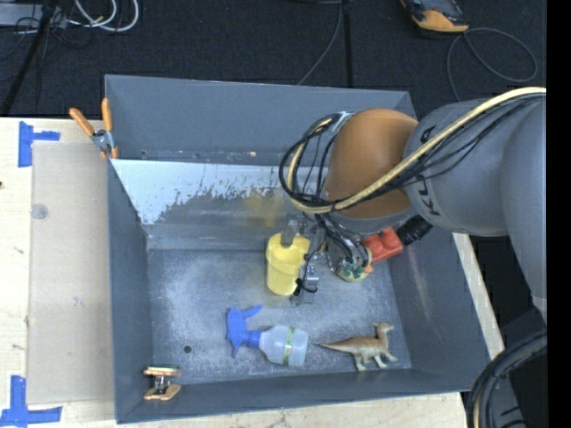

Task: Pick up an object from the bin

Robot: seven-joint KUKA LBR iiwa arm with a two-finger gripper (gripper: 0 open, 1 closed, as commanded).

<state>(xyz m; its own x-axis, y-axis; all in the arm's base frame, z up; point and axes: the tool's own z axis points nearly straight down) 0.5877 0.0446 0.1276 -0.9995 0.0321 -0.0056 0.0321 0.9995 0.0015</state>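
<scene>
- The grey metal bin (129, 310) sits in front of me with only a few loose things scattered on its speckled floor.
- The grey arm (500, 168) comes in from the right and bends down over the middle of the bin. Its wrist is capped by a rounded orange cover (370, 163), and black cables (308, 163) loop off the cover's left side.
- The gripper (305, 280) is low in the bin, about at the middle of the floor and a little toward the far wall.
- Right against the gripper's left side is a yellow container (283, 267). It is squat and blocky, with a small grey piece at its far end. The two look to be touching.
- From where I stand I cannot tell whether the gripper is apart, together or clamped on the yellow container, because the wrist and cables hide too much of it.
- Just right of the gripper, under the wrist, I see a red-orange piece (385, 246) and a small round greenish bit (352, 270). I cannot say whether they belong to the robot or lie in the bin.
- Nearer to me, clear of the gripper, a spray bottle (284, 344) lies on its side. Its blue trigger head points left and its pale, see-through body points right.
- To the right of the spray bottle, close to the near wall, is a tan toy dinosaur (364, 348) with its head toward the right. It sits just beside the bottle's body without touching it.
</scene>
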